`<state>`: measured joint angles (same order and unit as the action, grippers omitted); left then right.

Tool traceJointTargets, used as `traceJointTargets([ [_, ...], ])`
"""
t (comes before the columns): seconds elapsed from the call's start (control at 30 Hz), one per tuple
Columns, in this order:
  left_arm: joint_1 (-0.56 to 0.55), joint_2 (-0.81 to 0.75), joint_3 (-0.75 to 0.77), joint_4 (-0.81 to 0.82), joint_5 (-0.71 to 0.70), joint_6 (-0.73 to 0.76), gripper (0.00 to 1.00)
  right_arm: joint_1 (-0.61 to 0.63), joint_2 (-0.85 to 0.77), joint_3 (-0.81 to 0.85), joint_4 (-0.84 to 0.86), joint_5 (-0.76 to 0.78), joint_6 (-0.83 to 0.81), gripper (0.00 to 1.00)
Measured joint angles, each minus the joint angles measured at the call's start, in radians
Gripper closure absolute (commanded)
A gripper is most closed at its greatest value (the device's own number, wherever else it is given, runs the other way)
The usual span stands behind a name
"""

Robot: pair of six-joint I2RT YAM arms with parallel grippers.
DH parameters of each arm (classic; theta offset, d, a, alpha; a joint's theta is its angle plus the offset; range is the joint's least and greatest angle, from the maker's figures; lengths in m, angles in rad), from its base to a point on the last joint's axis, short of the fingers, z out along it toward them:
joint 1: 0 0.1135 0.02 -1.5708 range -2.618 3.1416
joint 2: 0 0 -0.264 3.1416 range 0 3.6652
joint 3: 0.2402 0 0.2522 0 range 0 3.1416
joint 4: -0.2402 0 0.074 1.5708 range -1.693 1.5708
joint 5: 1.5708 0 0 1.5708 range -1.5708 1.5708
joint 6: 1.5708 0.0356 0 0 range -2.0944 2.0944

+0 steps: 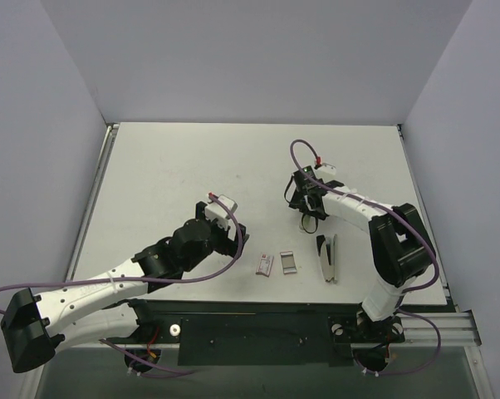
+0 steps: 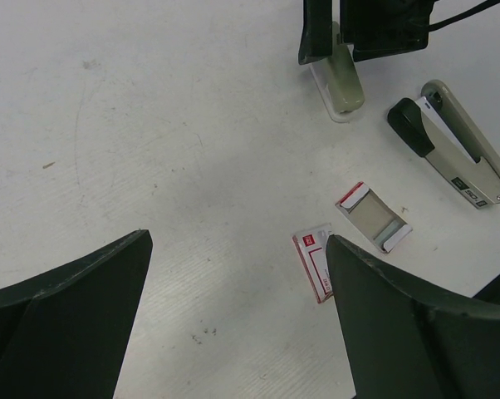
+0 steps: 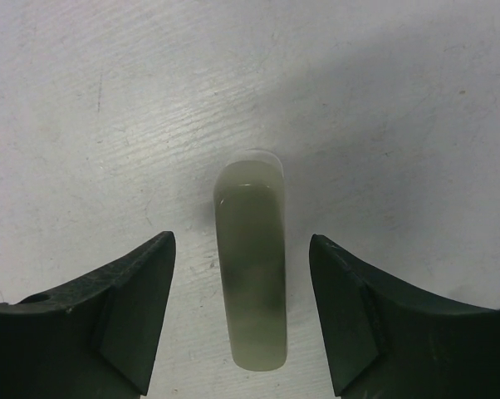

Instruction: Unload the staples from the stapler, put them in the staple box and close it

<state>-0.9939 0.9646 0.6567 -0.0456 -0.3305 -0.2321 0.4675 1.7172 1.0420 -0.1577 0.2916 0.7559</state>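
The right gripper hangs with its 2 fingers spread wide and holds nothing. 1 finger stands on each side of an olive-grey bar that lies flat on the table, with a clear gap on both sides, so nothing touches. That bar is not the thing to be emptied. The stapler lies a little nearer and slightly right of this gripper, toward the arm bases, flat on the table with its black-ended grey-beige top arm over the silvery channel; whether it is fully shut I cannot tell. The left gripper is likewise spread open and empty, hovering well to the left of the stapler. 2 small items lie between them: a red-and-white box sleeve closest to the left gripper, and an open tray just beyond it. No loose staples are visible anywhere. I judge the task to be at its opening step: the stapler looks untouched and the unloading proper has not begun. The next move seems to call for the right gripper to close on the bar between its fingers. Likely 1 arm must then pin the stapler's base while the other lifts the top arm to expose the channel.
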Motion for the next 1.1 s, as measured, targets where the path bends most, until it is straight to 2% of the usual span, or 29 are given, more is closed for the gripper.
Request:
traceJointTargets([
  [0.23, 0.0, -0.007, -0.005, -0.006, -0.013, 0.0, 0.03, 0.005, 0.014, 0.006, -0.019, 0.007, 0.002, 0.61],
  [0.3, 0.0, -0.014, -0.006, -0.007, -0.021, 0.0, 0.03, 0.005, 0.014, 0.01, -0.024, 0.007, 0.001, 0.72],
  [0.4, 0.0, -0.026, -0.006, -0.014, -0.036, 0.0, 0.03, 0.005, 0.014, 0.012, -0.03, 0.009, 0.002, 0.95],
  [0.47, 0.0, -0.037, -0.011, -0.016, -0.041, 0.0, 0.03, 0.005, 0.014, 0.013, -0.032, 0.01, 0.002, 1.0],
  [0.7, 0.0, -0.077, -0.018, -0.034, -0.067, -0.012, 0.03, 0.027, 0.014, 0.018, -0.041, 0.0, 0.006, 1.0],
  [1.1, 0.0, -0.208, -0.039, -0.065, -0.098, -0.072, 0.04, 0.2, 0.015, 0.126, -0.071, -0.008, 0.079, 1.0],
])
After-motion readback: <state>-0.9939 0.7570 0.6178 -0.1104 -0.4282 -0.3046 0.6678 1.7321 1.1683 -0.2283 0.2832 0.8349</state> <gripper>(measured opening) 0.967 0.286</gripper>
